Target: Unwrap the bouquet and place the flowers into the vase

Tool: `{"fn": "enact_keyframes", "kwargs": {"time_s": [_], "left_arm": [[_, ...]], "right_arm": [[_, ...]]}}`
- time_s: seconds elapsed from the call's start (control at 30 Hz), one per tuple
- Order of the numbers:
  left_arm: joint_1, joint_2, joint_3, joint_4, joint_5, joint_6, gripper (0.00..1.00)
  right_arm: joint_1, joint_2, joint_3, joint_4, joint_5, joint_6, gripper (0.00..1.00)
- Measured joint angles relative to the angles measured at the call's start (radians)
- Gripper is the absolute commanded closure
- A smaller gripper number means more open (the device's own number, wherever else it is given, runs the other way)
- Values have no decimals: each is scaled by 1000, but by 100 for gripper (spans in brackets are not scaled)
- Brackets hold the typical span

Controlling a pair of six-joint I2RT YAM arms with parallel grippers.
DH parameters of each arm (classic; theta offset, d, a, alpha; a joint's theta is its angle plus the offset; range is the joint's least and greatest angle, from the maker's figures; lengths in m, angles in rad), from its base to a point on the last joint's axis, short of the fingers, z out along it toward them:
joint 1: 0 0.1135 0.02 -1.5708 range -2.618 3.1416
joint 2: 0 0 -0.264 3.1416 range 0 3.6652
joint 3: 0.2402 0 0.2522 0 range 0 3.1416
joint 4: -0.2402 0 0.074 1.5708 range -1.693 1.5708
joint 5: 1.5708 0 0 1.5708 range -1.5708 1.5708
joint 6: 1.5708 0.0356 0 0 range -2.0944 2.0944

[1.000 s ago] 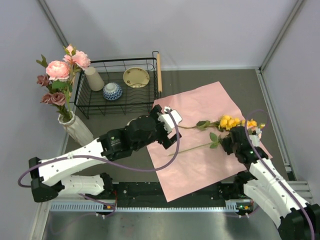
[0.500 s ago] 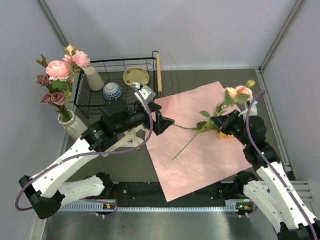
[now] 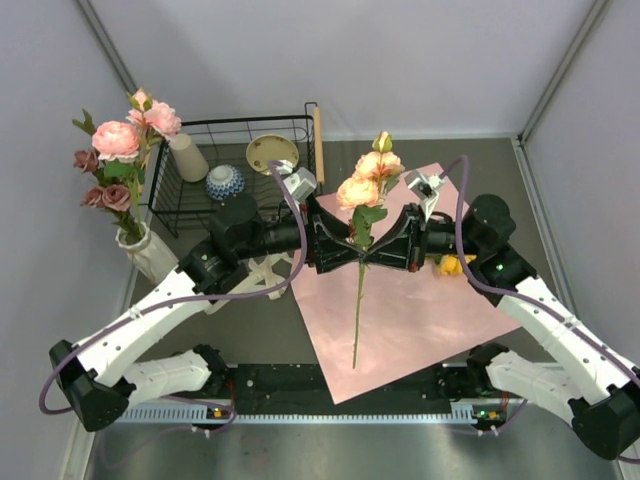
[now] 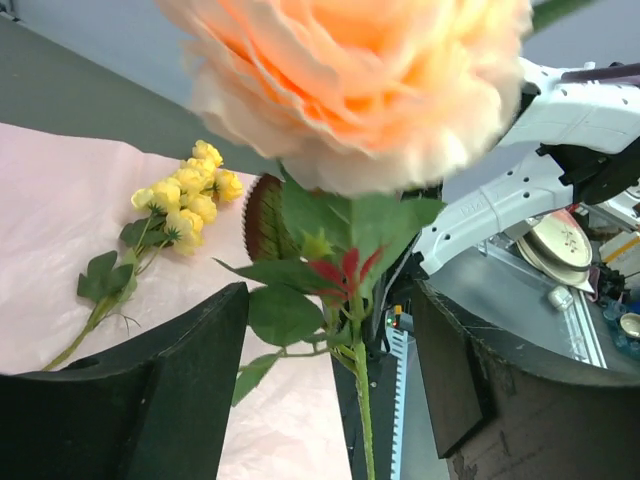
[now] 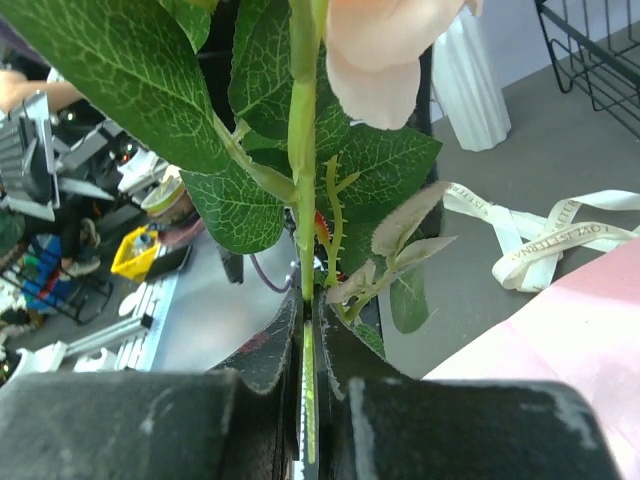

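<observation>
My right gripper [image 3: 388, 250] [image 5: 308, 385] is shut on the green stem of a peach-pink rose [image 3: 361, 188] [image 4: 350, 80] and holds it upright above the bouquet's unfolded pink paper [image 3: 420, 310]. Facing it, my left gripper [image 3: 338, 247] [image 4: 330, 385] is open, its fingers [image 4: 150, 390] on either side of the stem [image 4: 362, 400] without touching it. A sprig of small yellow flowers [image 3: 450, 265] [image 4: 190, 195] lies on the paper. The cream ribbed vase [image 3: 152, 257] [image 5: 470, 85] stands at the far left and holds pink and mauve flowers [image 3: 120, 140].
A black wire basket [image 3: 190, 215] [image 5: 590, 50] at the back holds a beige cup [image 3: 188, 157], a blue-and-white bowl [image 3: 225, 182] and a plate [image 3: 272, 154]. The cream ribbon [image 5: 530, 240] lies on the table beside the paper, under my left arm.
My right gripper has lifted the rose off the paper and swung it upright to the middle. My left gripper has risen a little and its fingers now straddle the stem.
</observation>
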Motion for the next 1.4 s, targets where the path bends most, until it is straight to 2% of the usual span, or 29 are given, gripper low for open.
{"fn": "enact_keyframes", "kwargs": {"time_s": [0.23,0.47,0.53,0.6,0.7,0.8,0.83,0.87,0.93,0.97,1.07,1.2,1.3,1.4], "left_arm": [[27,32,0,18,9,-75,31],[45,80,-2,109,101,-185,45],[49,90,-6,143,126,-213,51],[55,99,-9,173,148,-239,62],[64,117,-11,212,185,-274,74],[70,131,-13,236,215,-294,78],[74,136,-14,244,227,-301,86],[77,138,-15,249,234,-307,88],[86,145,-17,259,250,-313,90],[92,149,-19,264,254,-315,92],[113,152,-22,266,267,-322,92],[154,138,-21,229,276,-300,94],[183,103,12,91,253,-214,95],[204,51,95,-95,147,-78,94]], "right_arm": [[25,12,3,4,-29,-32,100],[33,24,3,-8,-32,-64,100],[36,32,3,-23,-32,-77,100],[38,39,3,-41,-31,-90,100],[43,45,3,-62,-28,-107,100],[45,48,3,-66,-25,-114,98],[47,49,3,-68,-24,-115,96],[48,50,3,-69,-23,-117,85],[48,51,4,-70,-23,-119,72],[49,51,6,-72,-24,-121,60],[54,52,21,-93,-10,-132,44],[54,53,42,-139,53,-166,36],[55,50,43,-184,137,-191,35],[55,43,43,-240,252,-210,35]]}}
